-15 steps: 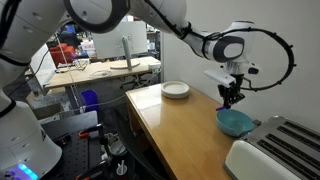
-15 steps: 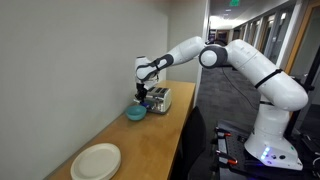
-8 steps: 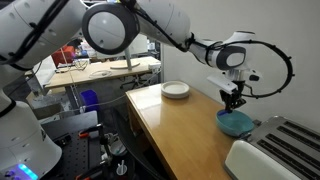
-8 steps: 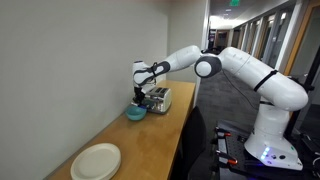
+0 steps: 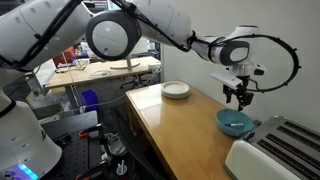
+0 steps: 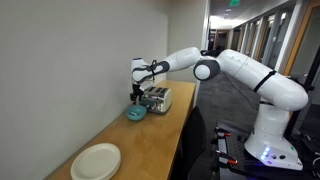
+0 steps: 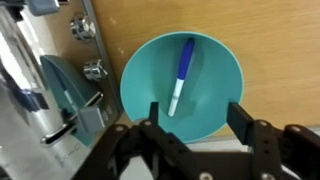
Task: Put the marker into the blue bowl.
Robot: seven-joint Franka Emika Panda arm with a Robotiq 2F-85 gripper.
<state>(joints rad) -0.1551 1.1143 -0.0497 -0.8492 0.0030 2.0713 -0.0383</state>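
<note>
The marker (image 7: 181, 76), blue with a whitish end, lies inside the blue bowl (image 7: 215, 110) in the wrist view, slanting across its bottom. My gripper (image 7: 194, 115) hangs open above the bowl with nothing between its fingers. In both exterior views the gripper (image 5: 240, 97) (image 6: 137, 96) hovers a little above the teal bowl (image 5: 235, 123) (image 6: 135, 114), which sits on the wooden table near a toaster. The marker shows in one exterior view.
A silver toaster (image 5: 270, 148) (image 6: 158, 99) (image 7: 30, 80) stands right beside the bowl. A flat white dish (image 5: 176, 90) (image 6: 96, 161) lies further along the wooden table (image 5: 180, 125). A wall runs along the table's far side in an exterior view (image 6: 70, 70).
The gripper's jaws have gone from shut to open, the marker has dropped into the bowl, and the gripper has moved slightly sideways above it.
</note>
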